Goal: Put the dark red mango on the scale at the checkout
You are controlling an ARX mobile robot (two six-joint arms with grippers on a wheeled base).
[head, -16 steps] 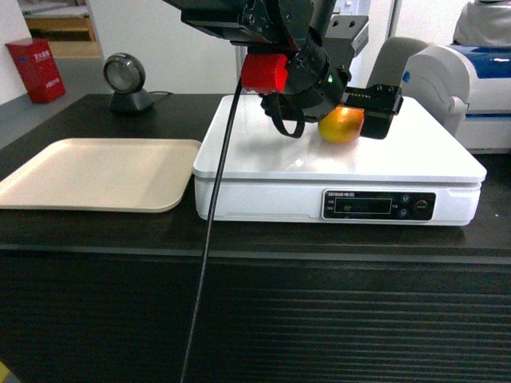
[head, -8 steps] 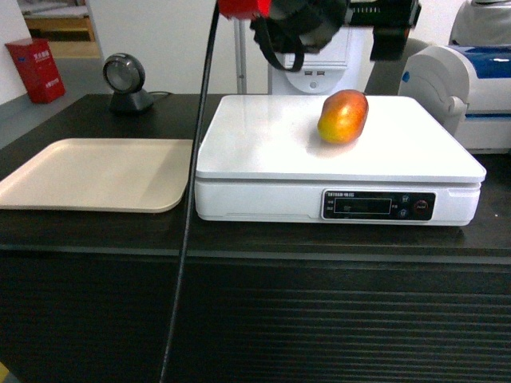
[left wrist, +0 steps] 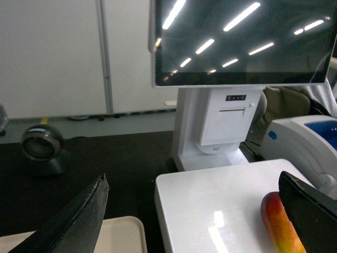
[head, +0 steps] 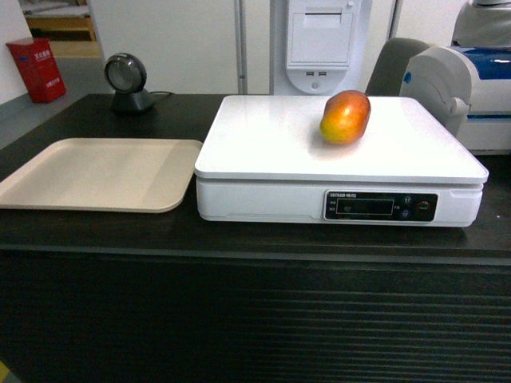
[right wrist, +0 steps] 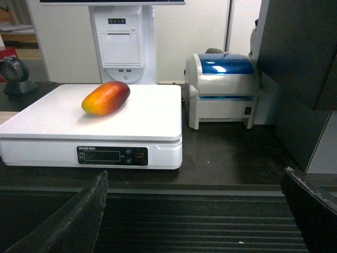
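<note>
The dark red mango (head: 345, 116) lies on its side on the flat top plate of the white scale (head: 271, 140), toward the back right. The scale stands on the dark checkout counter (head: 239, 319) with its ribbed front. Neither gripper shows in the head view. My left gripper (left wrist: 192, 182) is open above the scale (left wrist: 210, 203), and the mango (left wrist: 276, 224) peeks out beside its right finger, apart from it. My right gripper (right wrist: 195, 176) is open and empty in front of the counter's slats (right wrist: 195, 226), well away from the mango (right wrist: 106, 98) and the scale (right wrist: 131, 124).
A flat beige tray (head: 96, 171) lies left of the scale. A round barcode scanner (head: 124, 80) stands at the back left, a white and blue label printer (head: 463, 88) at the right. A screen (left wrist: 242, 42) on a white stand rises behind the scale.
The arm that hovered at the mango has let go, risen and left the head view. The mango stays lying on the scale plate.
</note>
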